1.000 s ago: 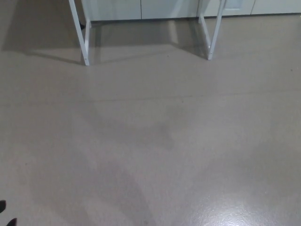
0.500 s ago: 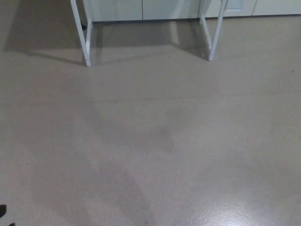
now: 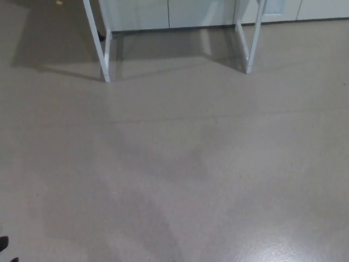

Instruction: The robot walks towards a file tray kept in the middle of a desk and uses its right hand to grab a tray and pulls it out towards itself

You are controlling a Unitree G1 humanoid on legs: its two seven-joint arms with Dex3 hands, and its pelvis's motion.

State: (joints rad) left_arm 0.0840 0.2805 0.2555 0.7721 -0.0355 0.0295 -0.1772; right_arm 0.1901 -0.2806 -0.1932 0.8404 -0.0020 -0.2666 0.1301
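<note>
Neither the file tray nor the desktop shows in the head view. Only the desk's white legs reach into the top of the picture, the left pair (image 3: pixel 103 54) and the right pair (image 3: pixel 250 49). A small black tip of my left hand (image 3: pixel 3 243) pokes in at the bottom left corner, too little of it to tell how it is held. My right hand is out of the picture.
Grey-beige floor (image 3: pixel 191 164) fills nearly the whole view, with soft shadows across it and a bright glare (image 3: pixel 272 248) at the bottom right. White cabinet fronts (image 3: pixel 142 13) line the wall behind the desk legs.
The whole picture has shifted: the desk legs now sit slightly lower and further right, so the camera has moved. The black tip at the bottom left stays at the corner.
</note>
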